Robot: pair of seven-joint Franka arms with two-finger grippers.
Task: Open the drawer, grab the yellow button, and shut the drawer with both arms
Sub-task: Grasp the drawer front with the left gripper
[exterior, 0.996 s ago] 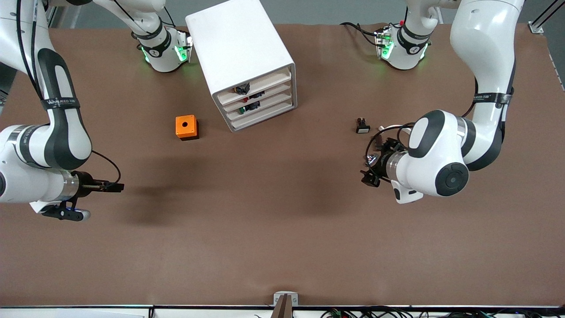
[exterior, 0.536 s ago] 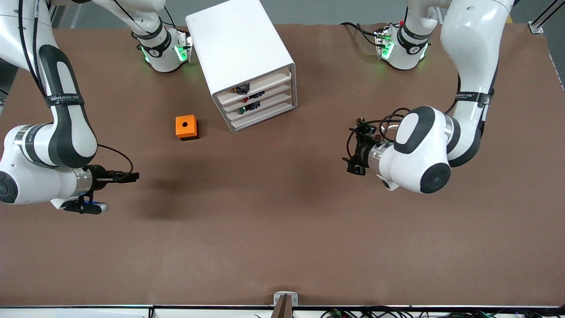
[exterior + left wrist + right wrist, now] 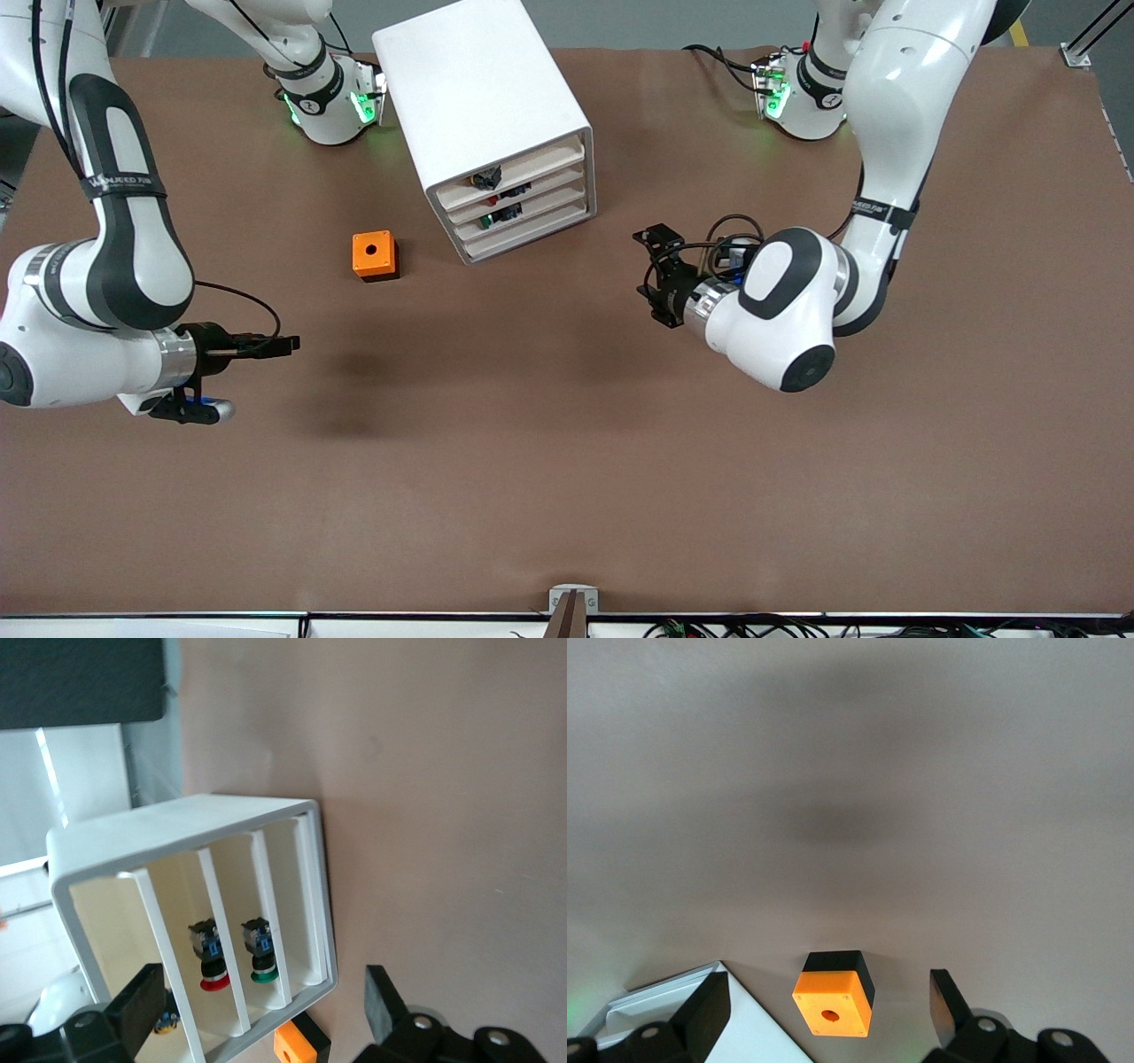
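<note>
The white cabinet [image 3: 483, 115] stands at the back middle of the table. Its top drawer [image 3: 514, 170] sits pushed in, level with the three below it. The button [image 3: 483, 179] lies in that drawer; in the left wrist view its orange-yellow cap [image 3: 165, 1022] peeks out beside one finger. My left gripper [image 3: 645, 264] hovers open and empty over bare table beside the cabinet, on the left arm's side, facing the drawer fronts [image 3: 115, 939]. Toward the right arm's end, my right gripper [image 3: 285, 344] hangs open and empty over the table, pointing at the orange cube [image 3: 833, 997].
The orange cube with a black hole [image 3: 374, 255] sits on the table beside the cabinet, toward the right arm's end. The lower drawers hold a red-capped button [image 3: 211, 957] and a green-capped one [image 3: 262, 952]. Brown table [image 3: 567, 461] stretches toward the front camera.
The left arm has swung toward the cabinet and now covers the small black button with a white face. The right gripper has moved toward the middle of the table.
</note>
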